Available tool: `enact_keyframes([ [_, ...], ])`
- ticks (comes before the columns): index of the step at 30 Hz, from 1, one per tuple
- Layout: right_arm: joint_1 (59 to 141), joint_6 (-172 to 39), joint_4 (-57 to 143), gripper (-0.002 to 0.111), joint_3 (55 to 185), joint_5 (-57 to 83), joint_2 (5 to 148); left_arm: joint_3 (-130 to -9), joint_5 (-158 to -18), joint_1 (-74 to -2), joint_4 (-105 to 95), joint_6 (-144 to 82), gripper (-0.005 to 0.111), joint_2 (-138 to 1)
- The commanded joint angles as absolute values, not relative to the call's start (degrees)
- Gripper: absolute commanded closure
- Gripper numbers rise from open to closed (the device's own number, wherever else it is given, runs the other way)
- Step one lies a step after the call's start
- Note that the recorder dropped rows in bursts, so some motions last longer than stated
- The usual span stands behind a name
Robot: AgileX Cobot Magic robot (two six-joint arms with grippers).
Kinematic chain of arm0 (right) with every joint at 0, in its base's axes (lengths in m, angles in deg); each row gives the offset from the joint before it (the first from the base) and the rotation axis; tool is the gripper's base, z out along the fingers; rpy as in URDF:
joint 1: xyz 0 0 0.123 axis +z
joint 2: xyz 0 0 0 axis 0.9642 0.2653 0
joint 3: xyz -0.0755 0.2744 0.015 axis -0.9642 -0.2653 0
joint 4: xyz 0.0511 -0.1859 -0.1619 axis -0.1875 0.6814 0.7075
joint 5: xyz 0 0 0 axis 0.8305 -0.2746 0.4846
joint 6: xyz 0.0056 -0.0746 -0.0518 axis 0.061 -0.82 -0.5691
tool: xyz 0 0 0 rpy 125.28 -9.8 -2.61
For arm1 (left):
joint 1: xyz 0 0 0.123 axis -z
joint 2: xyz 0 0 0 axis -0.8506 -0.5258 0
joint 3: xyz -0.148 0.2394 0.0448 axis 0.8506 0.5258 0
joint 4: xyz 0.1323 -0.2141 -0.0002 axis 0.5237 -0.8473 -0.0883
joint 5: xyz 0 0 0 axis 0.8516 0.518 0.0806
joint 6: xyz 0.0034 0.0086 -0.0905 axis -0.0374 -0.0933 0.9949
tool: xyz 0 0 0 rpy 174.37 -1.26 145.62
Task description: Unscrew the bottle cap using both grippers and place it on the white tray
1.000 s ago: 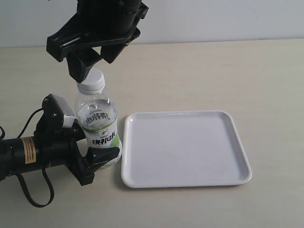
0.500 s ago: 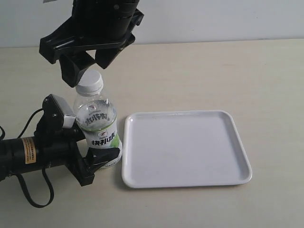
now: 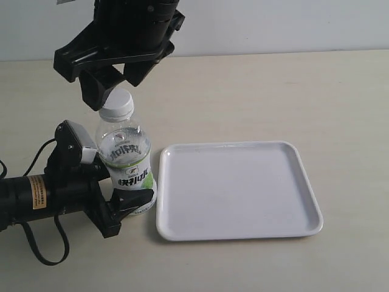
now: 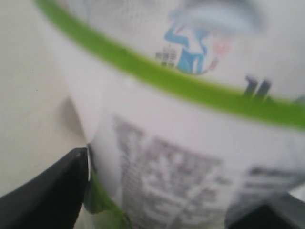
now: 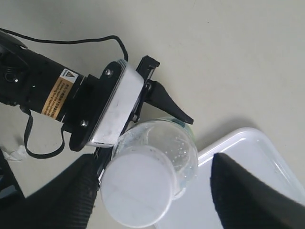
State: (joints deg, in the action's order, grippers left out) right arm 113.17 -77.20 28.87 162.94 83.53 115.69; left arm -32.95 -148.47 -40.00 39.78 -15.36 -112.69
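The bottle [image 3: 125,163] stands upright left of the white tray [image 3: 237,191], with the white bottle cap [image 3: 116,104] on its neck. My left gripper [image 3: 123,193] is shut on the bottle's lower body, and the blurred label [image 4: 190,143] fills the left wrist view beside one black finger [image 4: 43,195]. My right gripper [image 3: 114,85] hangs open just above and around the cap. In the right wrist view the bottle cap [image 5: 137,191] lies close to one finger [image 5: 52,195], far from the other. The clear bottle [image 5: 181,143] shows below it.
The tray [image 5: 248,157] is bare and sits right beside the bottle. The left arm [image 3: 36,194], black with an orange label and a trailing cable, lies along the table's left front. A pale wall runs behind the table.
The right gripper has shifted a little left over the cap, still open. The bottle, the left gripper and the tray have stayed in place.
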Motion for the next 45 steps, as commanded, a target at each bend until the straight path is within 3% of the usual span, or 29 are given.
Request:
enact_keyframes([
  [1,113.28,-77.76,29.22,0.043,163.21,83.35,114.51,-33.16,-149.79,-40.01,39.80,-14.90,0.107,-111.92],
  [20,113.28,-78.30,27.78,0.041,157.98,83.35,111.87,-33.16,-149.79,-40.01,39.91,-14.77,0.107,-111.92],
  [45,113.28,-102.31,26.81,0.041,157.98,83.35,111.99,-33.16,-149.79,-40.01,39.91,-14.77,0.107,-111.92],
])
